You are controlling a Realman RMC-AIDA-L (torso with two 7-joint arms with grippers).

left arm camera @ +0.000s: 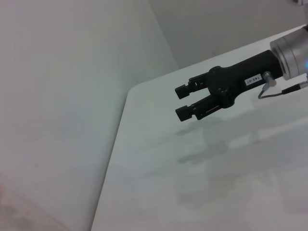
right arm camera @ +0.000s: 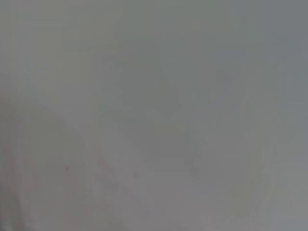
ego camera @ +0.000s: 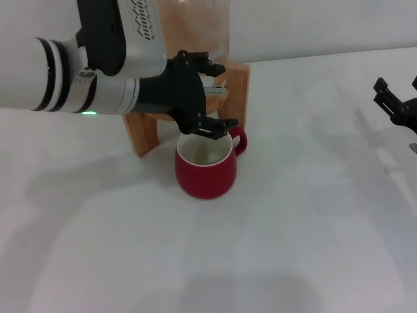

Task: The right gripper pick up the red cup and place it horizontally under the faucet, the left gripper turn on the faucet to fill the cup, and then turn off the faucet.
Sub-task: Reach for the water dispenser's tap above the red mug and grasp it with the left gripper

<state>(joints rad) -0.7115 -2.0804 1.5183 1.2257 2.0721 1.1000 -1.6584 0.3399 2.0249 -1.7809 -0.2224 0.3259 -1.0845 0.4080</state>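
Head view is showing the left gripper (ego camera: 203, 98) working at the faucet (ego camera: 215, 88), its black claw spread wide around the spigot area, one finger (ego camera: 218, 127) reaching down to just above the cup's rim and the others up by the lever. The lever itself is mostly hidden behind the claw, so whether the fingers are actually touching it, or which way it is turned, cannot be told. No stream of water is showing either.

The cup (ego camera: 206, 163) is standing upright on the table (ego camera: 293, 228), tucked against the wooden stand (ego camera: 146, 130) directly beneath the faucet, handle pointing away toward the right. It is sitting there so that whatever comes out drops straight into its cream interior, which is looking empty or nearly so, though that is hard to judge.

The right gripper (ego camera: 396, 104) is hanging well apart at the far right edge of the table, holding nothing; the left wrist view is catching it (left arm camera: 185, 101) side-on with a wide gap between its two fingers. Keeping it out there is leaving the left arm room to work the lever without collision.

Judging by this, the cup placement looks done and the faucet step is in hand.
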